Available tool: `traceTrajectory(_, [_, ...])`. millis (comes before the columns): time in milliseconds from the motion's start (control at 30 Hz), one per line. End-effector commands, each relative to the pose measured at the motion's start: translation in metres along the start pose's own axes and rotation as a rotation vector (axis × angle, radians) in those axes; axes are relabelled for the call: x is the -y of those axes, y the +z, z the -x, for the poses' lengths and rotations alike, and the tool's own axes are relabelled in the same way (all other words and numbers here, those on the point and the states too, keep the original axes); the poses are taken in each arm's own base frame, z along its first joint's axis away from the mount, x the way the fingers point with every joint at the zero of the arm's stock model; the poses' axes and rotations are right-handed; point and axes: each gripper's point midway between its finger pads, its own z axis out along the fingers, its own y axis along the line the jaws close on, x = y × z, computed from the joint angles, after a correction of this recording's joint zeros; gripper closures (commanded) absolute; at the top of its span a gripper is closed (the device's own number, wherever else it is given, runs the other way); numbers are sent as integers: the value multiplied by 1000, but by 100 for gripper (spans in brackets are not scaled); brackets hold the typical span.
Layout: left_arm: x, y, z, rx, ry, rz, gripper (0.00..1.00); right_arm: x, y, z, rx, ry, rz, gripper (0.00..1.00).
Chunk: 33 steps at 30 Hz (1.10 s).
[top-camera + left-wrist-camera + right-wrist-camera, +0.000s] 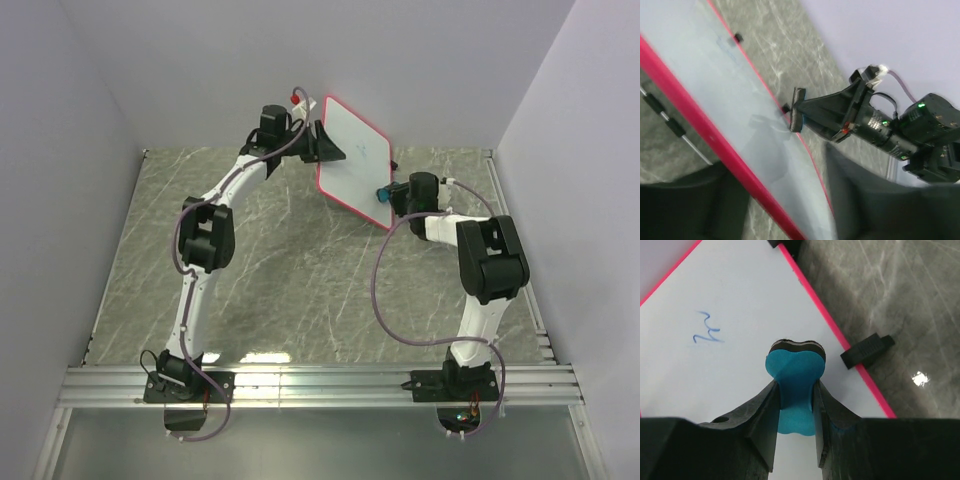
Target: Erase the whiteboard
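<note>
Top view: the whiteboard point(352, 160) is seen propped at a tilt over the far part of the table point(280, 270). The left gripper point(322, 143) is at its upper left edge and the right gripper point(390, 195) at its lower right corner, where a blue eraser point(382, 194) is carried. Left wrist view: the pink-red frame point(700, 125) is seen passing between two dark, blurred fingers point(685, 200). These are spread to either side of it, and a strip of table is visible between one finger and the frame, so no firm clamp is shown. The eraser's dark pad appears to be laid against the board face. Right wrist view: the eraser is pinched between the right jaws, its pad end set toward the white surface, near a black foot point(867, 350) and well apart from the blue scribble point(707, 334), which is not yet wiped. If the pad is pushed before the edge is gripped, the board could be tipped or slid away. A stroke kept near the corner would leave the mark untouched.
</note>
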Motion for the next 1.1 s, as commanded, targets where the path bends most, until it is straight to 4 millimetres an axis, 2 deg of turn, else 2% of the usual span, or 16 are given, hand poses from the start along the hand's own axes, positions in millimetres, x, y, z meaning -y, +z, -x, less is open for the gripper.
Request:
traceTrajectory(0, [-2, 2, 1, -15, 32, 2, 47, -16, -17, 5, -8, -35, 34, 100])
traceTrajectory(133, [-7, 3, -23, -94, 26, -51, 51, -18, -27, 2, -28, -46, 36, 100])
traceTrajectory(233, [-11, -1, -42, -162, 24, -70, 73, -18, -39, 2, -40, -60, 32, 100])
traceTrajectory(267, [-13, -4, -45, -176, 12, -50, 96, -20, -46, 1, -48, -76, 37, 100])
traceTrajectory(300, [-17, -6, -46, -181, 31, -35, 100, -20, -50, 2, -49, -82, 34, 100])
traceTrajectory(433, [-13, -14, -47, -213, 88, -18, 100, -18, -73, -2, -91, -129, 12, 100])
traceTrajectory(467, [-11, -16, -46, -222, 103, -20, 100, -25, -81, 0, -90, -146, 26, 100])
traceTrajectory(533, [-9, -24, -53, -257, 135, -13, 100, -23, -91, -2, -112, -165, 9, 100])
traceTrajectory(567, [-3, -27, -52, -268, 160, -23, 100, -30, -99, -1, -113, -183, 28, 100])
traceTrajectory(600, [-4, -34, -63, -312, 177, -11, 100, -32, -103, -1, -119, -191, 31, 100])
traceTrajectory(667, [1, -41, -67, -347, 238, 1, 100, -36, -116, 1, -125, -214, 33, 100])
traceTrajectory(833, [3, -61, -94, -450, 289, 54, 100, -40, -145, 4, -129, -243, 50, 100])
traceTrajectory(933, [23, -64, -96, -455, 318, 53, 100, -38, -162, 4, -128, -246, 64, 100])
traceTrajectory(1000, [40, -66, -89, -438, 360, 73, 100, -31, -170, 1, -134, -244, 65, 100])
traceTrajectory(1033, [46, -68, -83, -419, 367, 93, 100, -37, -182, 3, -122, -244, 95, 100])
traceTrajectory(1067, [61, -75, -74, -382, 375, 99, 100, -30, -185, 3, -119, -246, 91, 100])
